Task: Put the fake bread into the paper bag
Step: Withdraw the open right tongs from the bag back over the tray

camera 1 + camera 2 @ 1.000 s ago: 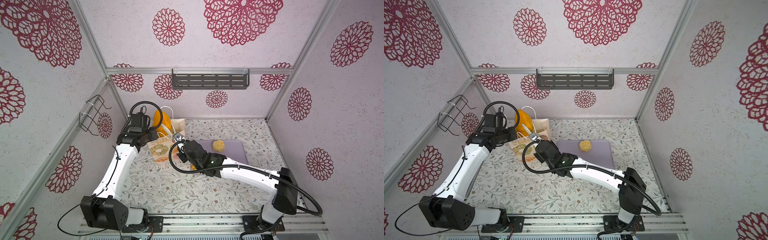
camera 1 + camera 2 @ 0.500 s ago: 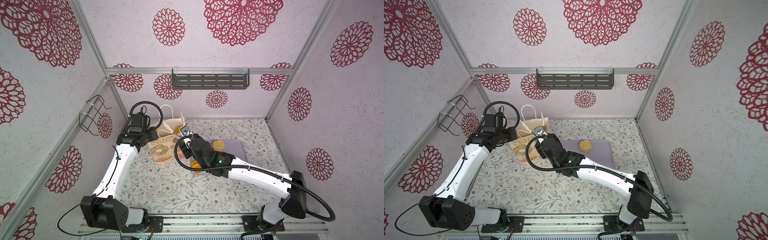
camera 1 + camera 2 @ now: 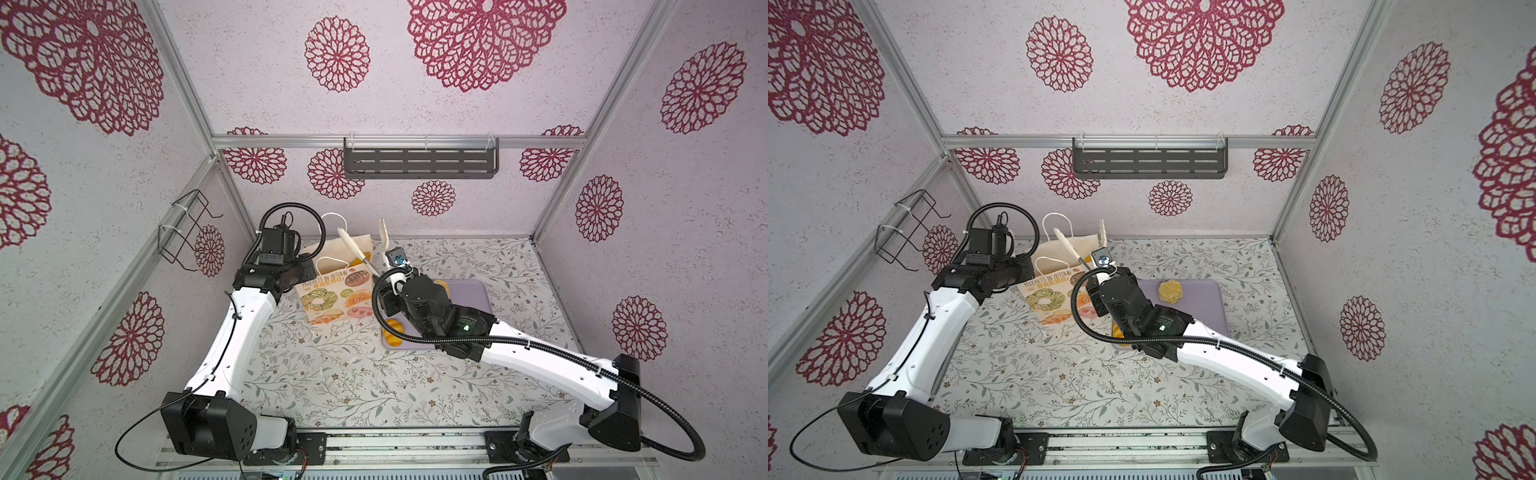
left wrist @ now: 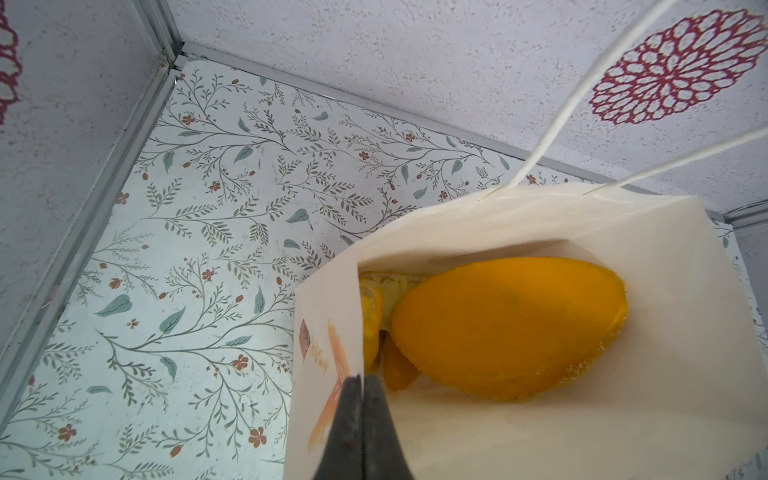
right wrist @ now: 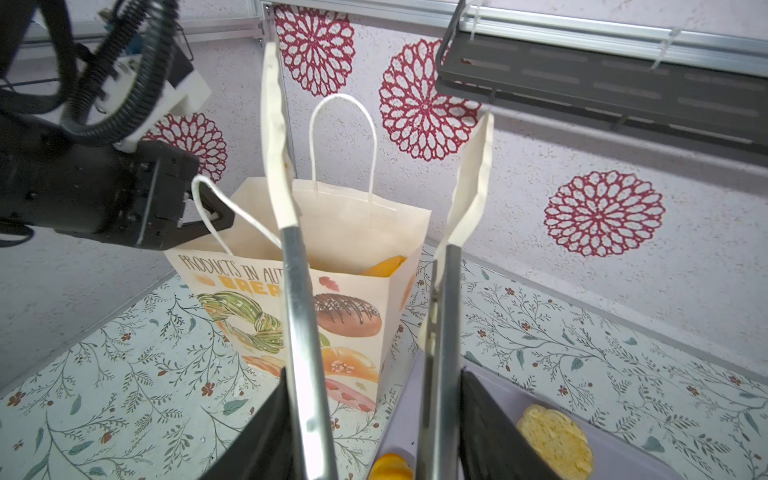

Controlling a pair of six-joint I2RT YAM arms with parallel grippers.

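**A:** Bread, relative to the right gripper (image 5: pixel 374 376)?

**B:** A glossy orange toy loaf (image 4: pixel 507 328) lies inside the tall cream paper bag with pastry drawings (image 3: pixel 332 297), beyond the gripper and lower than the tong tips. A pale yellow round bun (image 3: pixel 1170 291) sits on the flat lilac tray (image 3: pixel 1204 303), just beside the gripper. A small orange bun (image 3: pixel 392 334) is at the tray's near corner.

**A:** Hard to see?

**B:** The small orange bun is partly covered by the right arm (image 3: pixel 519 353) in the top right view and cut off in the right wrist view. Only slivers of yellow show behind the loaf, so I can't count them.

**A:** Grippers?

**B:** The right gripper grasps steel tongs with cream silicone tips (image 5: pixel 297 291). The tong arms are spread, the tips are empty and raised above the bag's rim. The left gripper (image 4: pixel 360 384) is clenched on the bag's rim, with the paper pinched between its fingers.
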